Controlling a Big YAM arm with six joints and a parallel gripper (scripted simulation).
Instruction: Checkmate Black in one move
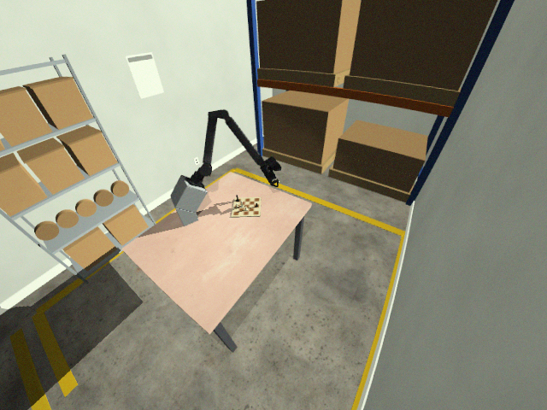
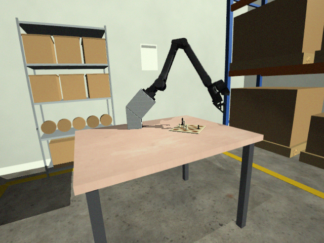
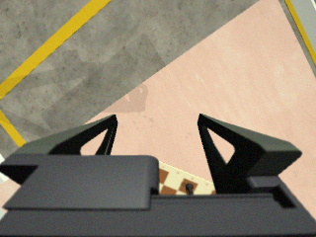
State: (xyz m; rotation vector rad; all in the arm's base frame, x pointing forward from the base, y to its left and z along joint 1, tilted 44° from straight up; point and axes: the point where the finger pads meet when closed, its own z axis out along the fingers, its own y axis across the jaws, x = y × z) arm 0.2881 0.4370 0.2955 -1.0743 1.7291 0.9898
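Gripper point(image 2: 221, 106) hangs spread wide and empty above the table's point(image 2: 110, 167) far right edge, near the chessboard point(image 2: 199, 129) with its mostly clustered pieces point(image 2: 183, 123), so a wide-fingered descent could, I judge, topple neighbours of the piece picked.

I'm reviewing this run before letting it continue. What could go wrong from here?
1. Most pieces crowd one end of the small chessboard; the wide-open gripper might knock a neighbour while reaching for one.
2. The gripper hangs above the table's far edge, off the board, so an approach could land off-square.
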